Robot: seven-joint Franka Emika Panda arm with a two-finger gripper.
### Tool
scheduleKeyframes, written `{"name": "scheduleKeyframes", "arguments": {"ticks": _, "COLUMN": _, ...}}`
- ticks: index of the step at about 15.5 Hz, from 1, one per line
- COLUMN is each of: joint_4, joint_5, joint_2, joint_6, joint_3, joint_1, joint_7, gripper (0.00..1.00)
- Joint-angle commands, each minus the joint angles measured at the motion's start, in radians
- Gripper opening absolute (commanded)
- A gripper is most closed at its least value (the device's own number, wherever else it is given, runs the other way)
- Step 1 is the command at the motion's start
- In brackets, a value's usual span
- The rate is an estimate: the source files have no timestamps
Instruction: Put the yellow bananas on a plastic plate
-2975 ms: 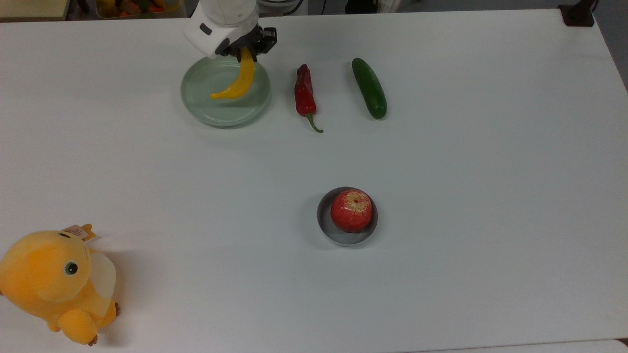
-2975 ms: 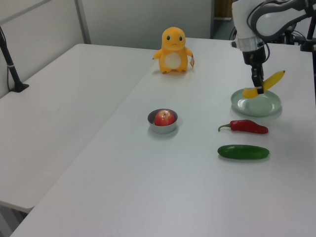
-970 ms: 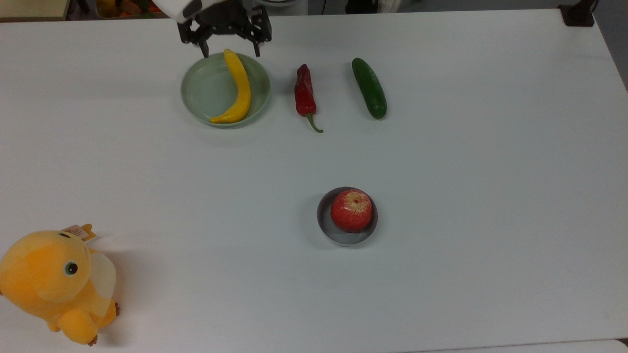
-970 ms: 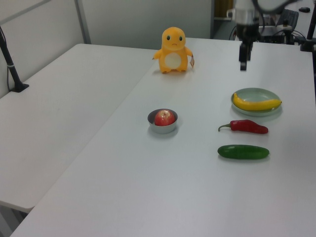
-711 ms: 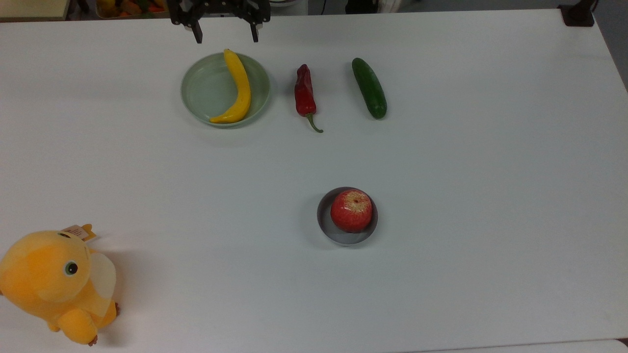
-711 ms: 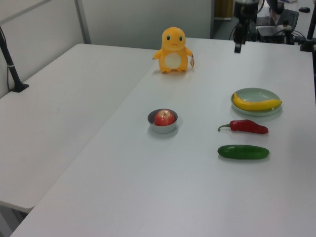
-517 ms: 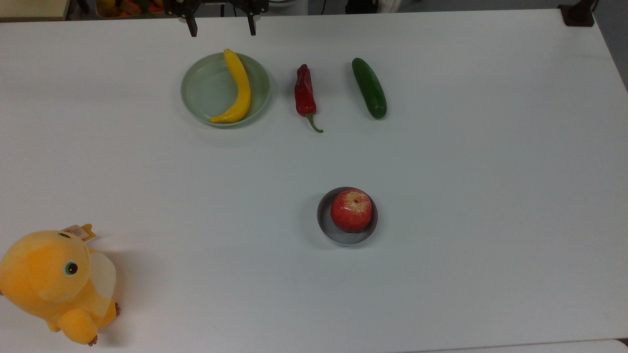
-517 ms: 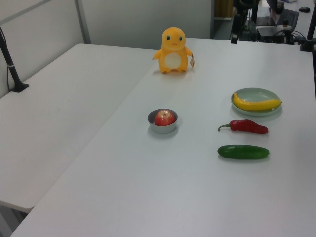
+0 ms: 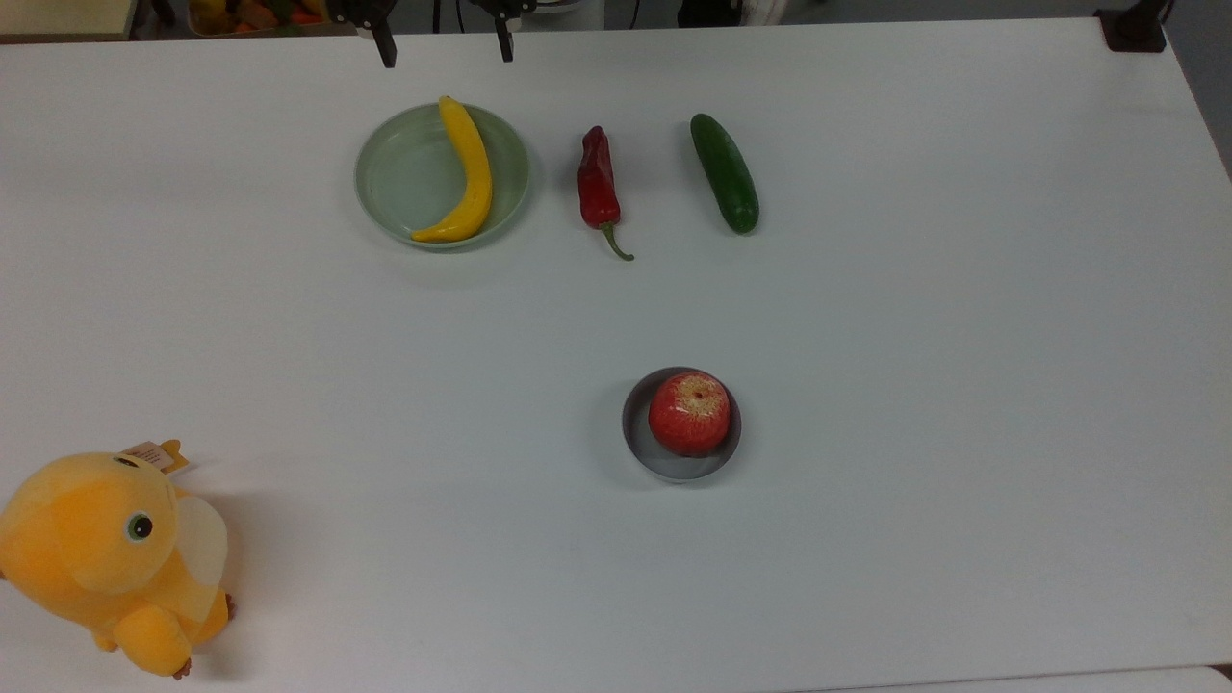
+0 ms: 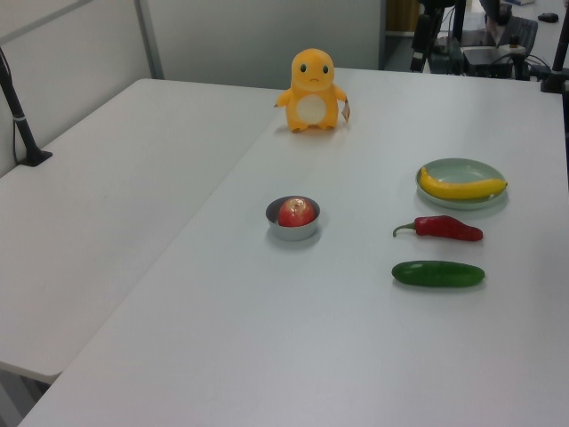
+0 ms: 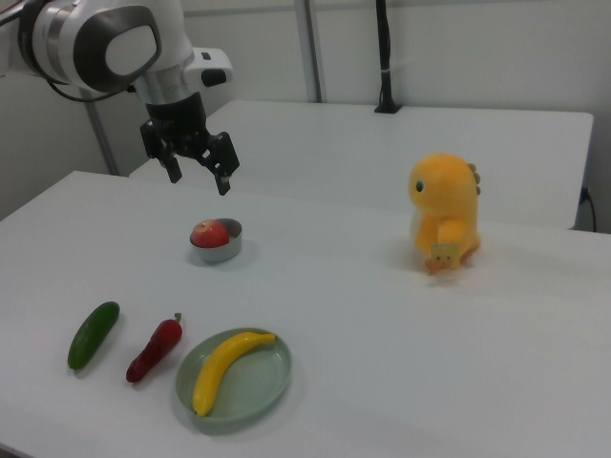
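In the top view the gripper (image 9: 443,43) is cut off by the upper edge, so just two dark fingers (image 9: 386,48) reach into the picture above the plastic plate (image 9: 395,183); the arm body is not in this picture. The right view gives the whole claw (image 11: 200,172) on the white arm (image 11: 105,38): its jaws are spread wide, they hold nothing, and it hangs high above the table (image 11: 382,315), well apart from the plate (image 11: 258,396). In the left view the gripper is only a dark shape at the upper edge against dark clutter, hard to make out. The yellow bananas (image 9: 464,173) are one curved fruit lying inside the plate, along its side nearer the red chili pepper (image 9: 598,185); its two ends reach the plate's rim. Seen from the top view, the pepper is just right of the plate and the cucumber (image 9: 725,173) further right. Well apart from the plate stands a small grey dish (image 9: 638,446) with a red apple (image 9: 689,412) in it. The orange-yellow plush toy (image 9: 106,558) is far from the plate, and the top view cuts it at the left edge; the left view shows it whole (image 10: 313,91).
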Motion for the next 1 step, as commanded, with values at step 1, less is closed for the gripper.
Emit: {"name": "scheduleKeyframes", "arguments": {"ticks": 1, "joint_4": 0.023, "joint_5": 0.036, "joint_2": 0.006, "joint_6": -0.018, "joint_3": -0.01, "joint_1": 0.003, "joint_7": 0.005, "gripper": 1.0}}
